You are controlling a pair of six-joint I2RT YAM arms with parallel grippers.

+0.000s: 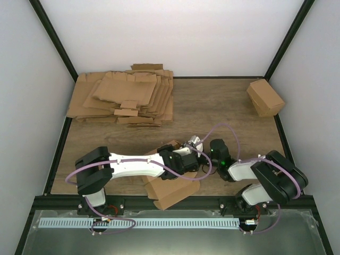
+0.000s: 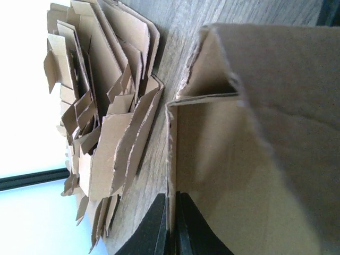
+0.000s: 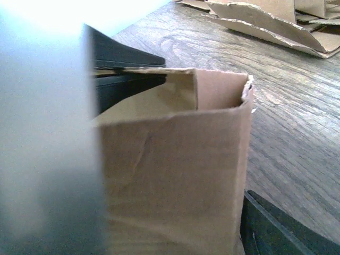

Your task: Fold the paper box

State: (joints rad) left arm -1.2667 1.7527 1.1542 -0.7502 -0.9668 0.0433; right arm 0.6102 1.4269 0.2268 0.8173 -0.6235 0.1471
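The paper box is a partly formed brown carton at the near middle of the table, open on one end. My left gripper is shut on one thin wall edge of the box; in the left wrist view the two black fingers pinch that edge, and the box fills the right side. My right gripper reaches in from the right. In the right wrist view its jaws stand wide apart on either side of the box, one finger close against the box's side.
A thick pile of flat brown sheets lies at the far left; it also shows in the left wrist view and the right wrist view. A folded brown cuboid sits at the far right. White walls enclose the wooden table.
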